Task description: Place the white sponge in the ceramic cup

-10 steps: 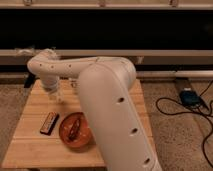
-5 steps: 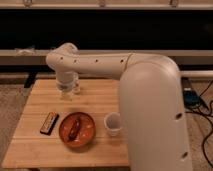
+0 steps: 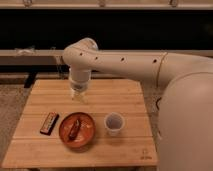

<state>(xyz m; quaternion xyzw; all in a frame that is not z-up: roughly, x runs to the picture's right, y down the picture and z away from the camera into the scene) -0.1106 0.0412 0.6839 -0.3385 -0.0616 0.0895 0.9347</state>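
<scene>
The ceramic cup [image 3: 114, 123] is a small white handleless cup standing upright on the wooden table [image 3: 125, 100], right of centre. My gripper [image 3: 78, 94] points down over the back-left part of the table, up and to the left of the cup and well apart from it. The white sponge does not show; it may be hidden by the gripper. My large white arm [image 3: 130, 65] reaches in from the right across the back of the table.
An orange-brown plate [image 3: 86, 136] with a brown item [image 3: 75, 128] on it lies left of the cup. A dark patterned bar [image 3: 49, 123] lies at the left. A dark wall and a ledge run behind the table.
The arm has swung back out of the foreground toward the right, uncovering the cup and the right half of the table. The gripper has shifted right over the back of the table.
</scene>
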